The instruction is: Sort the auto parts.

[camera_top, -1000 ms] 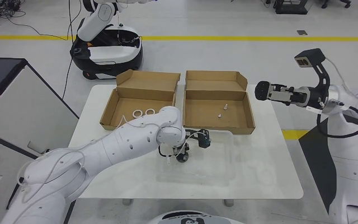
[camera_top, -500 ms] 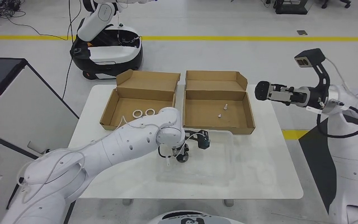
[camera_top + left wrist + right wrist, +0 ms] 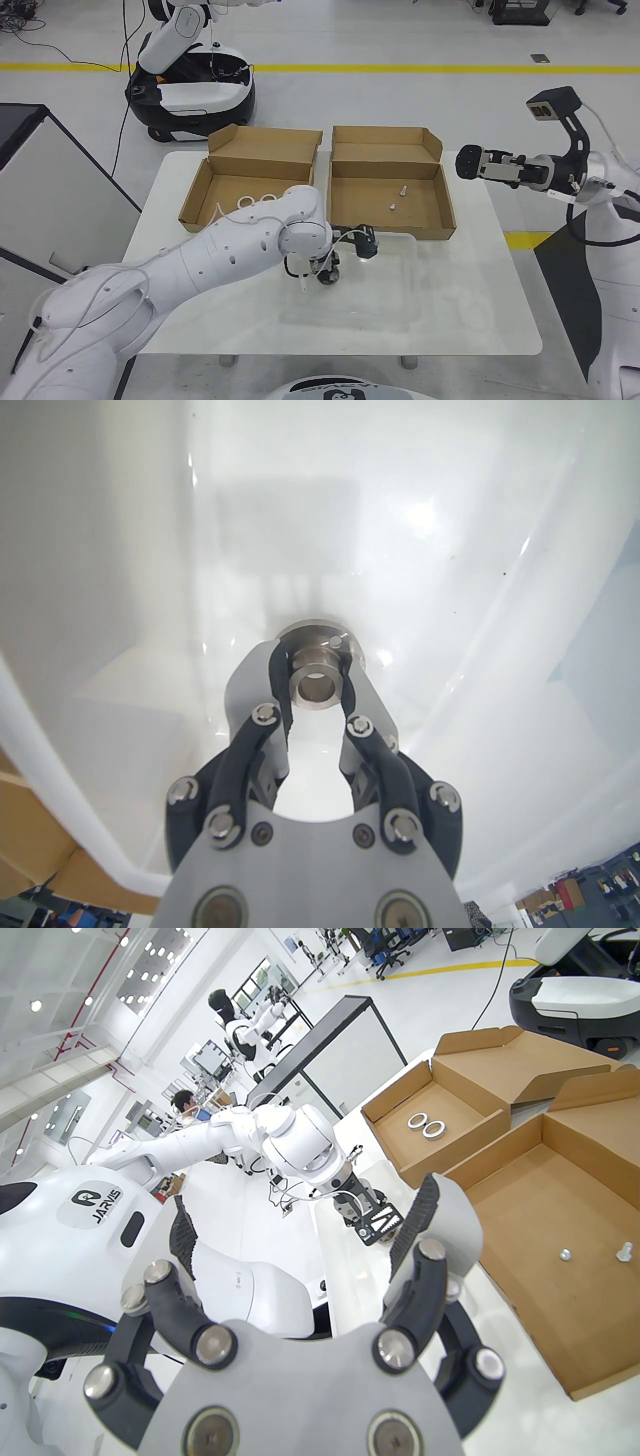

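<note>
My left gripper is shut on a metal flanged bushing, gripping its narrow neck just above the floor of the clear plastic bin. From above, this gripper hangs in the bin's back-left part. My right gripper is open with nothing in it, held in the air past the table's right side. The left cardboard box holds two metal rings. Two small bolts lie in the right cardboard box.
The two open boxes stand side by side at the table's back, lids folded up. The bin sits in front of them. A white mobile robot base is parked on the floor beyond the table. A dark-framed cabinet stands to the left.
The left wrist has shifted slightly toward the boxes and its gripper has closed on the bushing. The right arm has not moved.
</note>
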`<act>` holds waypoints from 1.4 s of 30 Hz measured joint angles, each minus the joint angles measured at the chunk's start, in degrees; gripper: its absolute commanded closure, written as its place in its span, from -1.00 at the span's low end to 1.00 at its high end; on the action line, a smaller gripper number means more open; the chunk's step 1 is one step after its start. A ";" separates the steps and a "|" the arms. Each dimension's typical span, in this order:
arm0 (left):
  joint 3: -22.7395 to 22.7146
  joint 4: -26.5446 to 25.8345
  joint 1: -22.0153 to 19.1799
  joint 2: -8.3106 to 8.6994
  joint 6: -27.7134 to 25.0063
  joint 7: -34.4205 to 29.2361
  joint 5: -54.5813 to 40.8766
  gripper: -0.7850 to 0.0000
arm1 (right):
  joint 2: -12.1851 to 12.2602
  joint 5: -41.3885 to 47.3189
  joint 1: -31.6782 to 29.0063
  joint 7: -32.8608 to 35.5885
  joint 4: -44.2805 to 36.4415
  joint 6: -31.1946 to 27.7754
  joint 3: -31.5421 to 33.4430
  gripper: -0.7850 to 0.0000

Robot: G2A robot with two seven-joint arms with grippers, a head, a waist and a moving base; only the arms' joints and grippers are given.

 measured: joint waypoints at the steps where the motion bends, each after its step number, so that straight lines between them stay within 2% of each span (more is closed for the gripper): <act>1: -0.54 -1.49 -0.12 0.29 0.50 -0.92 -0.31 1.00 | 0.00 0.00 0.00 0.00 0.00 0.00 0.00 -1.00; 9: -3.90 -11.18 -1.36 3.21 4.67 -5.63 -2.28 1.00 | 0.00 0.00 0.00 0.00 0.00 0.00 0.00 -1.00; 19: -7.19 -20.76 -3.88 8.45 5.46 -6.42 -6.56 1.00 | 0.00 0.00 0.00 0.00 0.00 0.00 0.00 -1.00; 21: -7.31 -21.27 -3.85 8.90 5.10 -6.05 -6.86 1.00 | 0.00 0.00 0.00 0.00 0.00 0.00 0.00 -1.00; 34: -7.65 -20.52 -2.90 9.13 5.56 -5.13 -5.17 1.00 | 0.00 0.00 0.00 0.00 0.00 0.00 0.00 -1.00; 38: -12.85 -19.35 -0.95 10.54 3.01 2.12 -9.42 1.00 | 0.00 0.00 0.00 0.00 0.00 0.00 0.00 -1.00; 42: -18.20 -18.40 1.79 12.53 0.66 5.44 -12.87 1.00 | 0.00 0.00 0.00 0.00 0.00 0.00 0.00 -1.00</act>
